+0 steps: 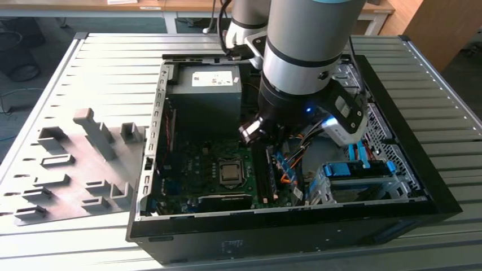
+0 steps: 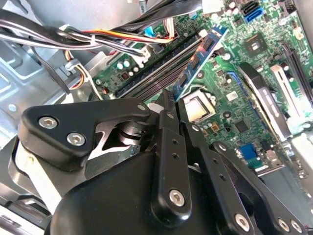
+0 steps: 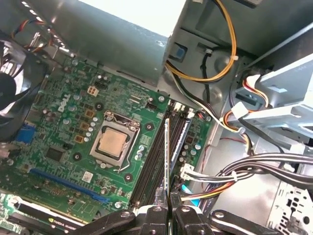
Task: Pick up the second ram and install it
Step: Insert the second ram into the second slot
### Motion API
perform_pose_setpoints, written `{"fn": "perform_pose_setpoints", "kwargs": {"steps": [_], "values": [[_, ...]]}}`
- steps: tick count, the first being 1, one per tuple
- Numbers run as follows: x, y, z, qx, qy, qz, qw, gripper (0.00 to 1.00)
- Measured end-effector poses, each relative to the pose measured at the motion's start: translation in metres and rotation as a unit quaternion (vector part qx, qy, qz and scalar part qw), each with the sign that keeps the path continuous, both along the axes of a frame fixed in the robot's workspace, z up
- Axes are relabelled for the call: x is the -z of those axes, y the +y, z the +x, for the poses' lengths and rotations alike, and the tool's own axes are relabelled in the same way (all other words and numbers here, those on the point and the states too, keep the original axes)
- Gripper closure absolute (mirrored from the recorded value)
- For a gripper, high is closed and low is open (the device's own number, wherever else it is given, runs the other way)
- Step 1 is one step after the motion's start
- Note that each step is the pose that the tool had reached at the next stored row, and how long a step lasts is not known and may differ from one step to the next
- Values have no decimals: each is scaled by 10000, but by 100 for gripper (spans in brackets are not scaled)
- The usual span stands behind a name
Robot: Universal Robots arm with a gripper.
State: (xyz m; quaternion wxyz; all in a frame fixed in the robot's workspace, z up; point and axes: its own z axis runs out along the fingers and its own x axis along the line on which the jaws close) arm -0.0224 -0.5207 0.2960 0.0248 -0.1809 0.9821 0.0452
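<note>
My gripper (image 3: pixel 168 211) is shut on the second ram (image 3: pixel 167 156), a thin blue-green stick seen edge-on in the first wrist view. In the second wrist view the ram (image 2: pixel 201 51) shows its dark chips, reaching out past my black fingertips (image 2: pixel 168 100). It stands on edge, at an angle to the long black ram slots (image 3: pixel 152 156) beside the CPU (image 3: pixel 113 142). Whether it touches a slot I cannot tell. In the exterior view the gripper (image 1: pixel 260 134) hangs inside the open computer case (image 1: pixel 150 169), over the motherboard (image 1: pixel 203 175).
Bundled cables (image 3: pixel 230 122) run close beside the slots. A blue drive cage (image 1: pixel 354 175) stands on the exterior view's right, and the power supply (image 1: pixel 205 93) sits at the back. Grey holder blocks (image 1: pixel 83 164) are on the table, at the exterior view's left.
</note>
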Motion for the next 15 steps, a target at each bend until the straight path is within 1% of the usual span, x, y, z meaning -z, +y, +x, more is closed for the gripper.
{"fn": "perform_pose_setpoints", "kwargs": {"steps": [4,7,15], "values": [[1,0,0,148,0,-5,9999,86],[2,0,0,256,0,-17,9997,86],[5,0,0,500,0,-38,9987,86]]}}
